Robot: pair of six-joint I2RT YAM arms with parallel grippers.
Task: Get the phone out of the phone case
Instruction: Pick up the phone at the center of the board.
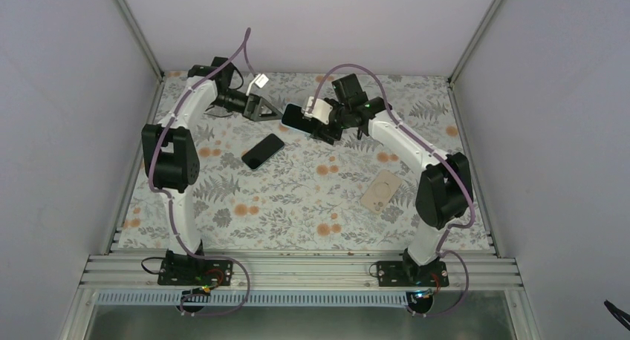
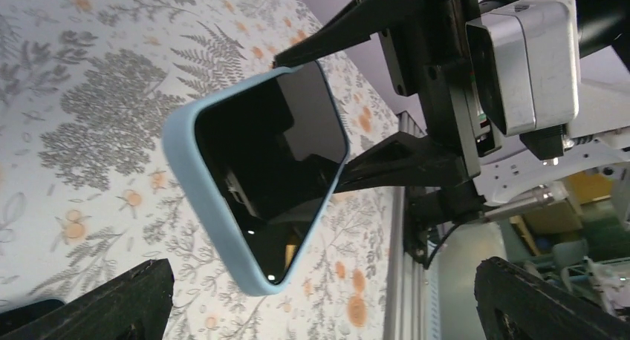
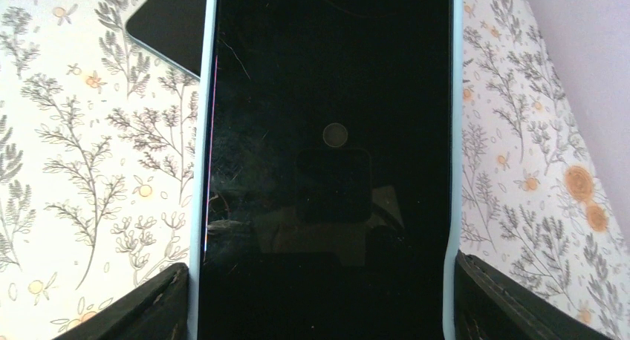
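A black phone (image 1: 292,118) in a light blue case (image 2: 200,191) is held above the far middle of the table. My right gripper (image 1: 310,122) is shut on it, with a finger (image 3: 141,303) pressed on each long edge of the case (image 3: 199,206). The phone's dark screen (image 3: 327,154) fills the right wrist view. My left gripper (image 1: 261,108) is open and empty. It faces the phone's free end (image 2: 275,162) from the left and does not touch it. Its fingers (image 2: 111,303) stand wide apart at the bottom corners of the left wrist view.
A second black phone (image 1: 262,151) lies bare on the floral table mat, below the held phone; its corner also shows in the right wrist view (image 3: 167,24). A beige phone case (image 1: 381,192) lies at the right. Grey walls enclose the table on three sides.
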